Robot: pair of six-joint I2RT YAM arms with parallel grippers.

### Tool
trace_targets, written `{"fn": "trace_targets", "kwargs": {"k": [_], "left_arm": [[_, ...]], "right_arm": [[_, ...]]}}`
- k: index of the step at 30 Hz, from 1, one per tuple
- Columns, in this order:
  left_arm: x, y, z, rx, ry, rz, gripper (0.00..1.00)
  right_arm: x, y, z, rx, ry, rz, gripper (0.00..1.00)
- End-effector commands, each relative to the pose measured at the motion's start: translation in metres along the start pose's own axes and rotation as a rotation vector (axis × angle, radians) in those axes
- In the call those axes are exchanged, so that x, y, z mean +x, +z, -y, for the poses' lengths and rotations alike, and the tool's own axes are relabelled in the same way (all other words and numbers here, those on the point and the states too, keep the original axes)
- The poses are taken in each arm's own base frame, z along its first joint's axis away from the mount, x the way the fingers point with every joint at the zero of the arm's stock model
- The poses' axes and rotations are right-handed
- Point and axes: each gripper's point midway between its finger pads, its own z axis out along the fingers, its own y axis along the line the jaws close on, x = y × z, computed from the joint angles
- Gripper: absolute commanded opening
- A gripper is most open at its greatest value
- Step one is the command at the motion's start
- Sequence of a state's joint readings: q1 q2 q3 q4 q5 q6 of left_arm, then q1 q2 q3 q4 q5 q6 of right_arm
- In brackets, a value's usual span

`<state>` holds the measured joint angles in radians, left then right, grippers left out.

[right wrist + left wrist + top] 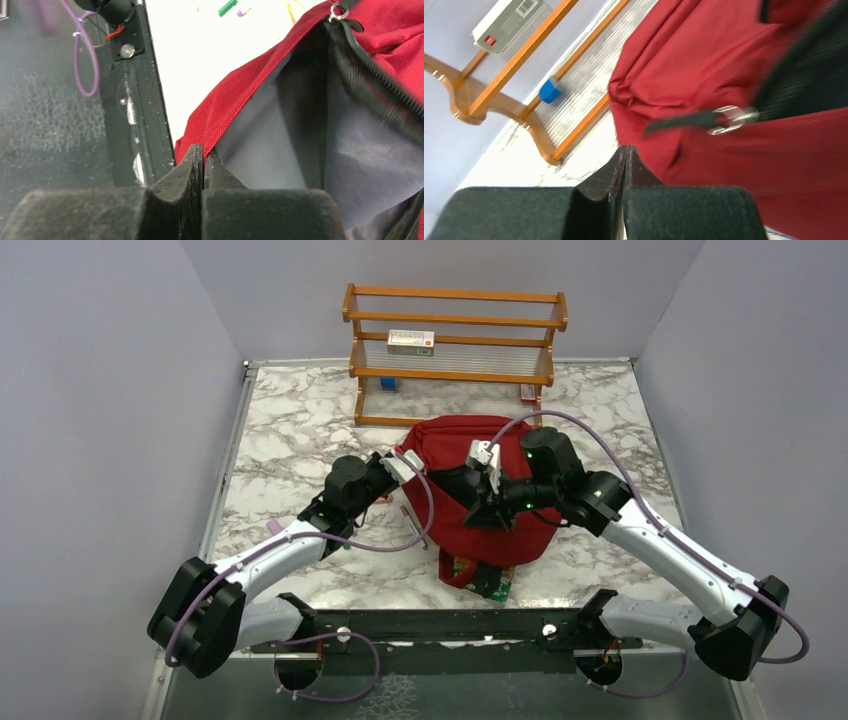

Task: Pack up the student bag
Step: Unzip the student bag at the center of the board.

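Note:
The student bag (505, 540) lies in the middle of the marble table, dark red, with its mouth toward the arms. My right gripper (478, 508) is over the bag's top. In the right wrist view that gripper (203, 152) is shut on the red edge (240, 90) of the bag's opening, with the grey lining (280, 130) and black zipper (370, 85) showing inside. My left gripper (412, 462) is at the bag's left side. In the left wrist view it (626, 150) is shut with nothing between its fingers, beside the red fabric (734, 180) and a strap with a metal ring (731, 120).
A colourful book (487, 580) pokes out from under the bag's near edge. Pens (408, 523) lie on the table left of the bag. A wooden shelf (455, 370) at the back holds a white box (411, 340) and a small blue block (388, 383).

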<state>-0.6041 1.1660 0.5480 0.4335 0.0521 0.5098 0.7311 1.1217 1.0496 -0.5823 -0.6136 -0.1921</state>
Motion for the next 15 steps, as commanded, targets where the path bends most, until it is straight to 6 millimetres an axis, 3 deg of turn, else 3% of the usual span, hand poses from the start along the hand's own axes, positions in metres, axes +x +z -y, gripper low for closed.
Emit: {"fn": "trace_targets", "kwargs": {"k": [1, 6, 10, 14, 15], "left_arm": [[0.025, 0.004, -0.029, -0.107, -0.057, -0.067, 0.00], [0.029, 0.016, -0.024, -0.046, -0.056, -0.054, 0.00], [0.015, 0.020, -0.015, 0.014, -0.081, 0.003, 0.00], [-0.005, 0.016, -0.022, -0.012, -0.162, 0.067, 0.00], [-0.009, 0.014, -0.026, -0.035, -0.204, 0.075, 0.06]], "right_arm": [[-0.008, -0.024, -0.034, -0.082, -0.001, 0.043, 0.01], [-0.013, -0.032, -0.041, -0.090, -0.020, 0.071, 0.01], [-0.009, -0.032, -0.041, -0.084, -0.010, 0.069, 0.01], [0.009, -0.021, -0.034, -0.073, 0.065, 0.003, 0.00], [0.018, -0.017, -0.027, -0.040, 0.106, -0.029, 0.00]]}}
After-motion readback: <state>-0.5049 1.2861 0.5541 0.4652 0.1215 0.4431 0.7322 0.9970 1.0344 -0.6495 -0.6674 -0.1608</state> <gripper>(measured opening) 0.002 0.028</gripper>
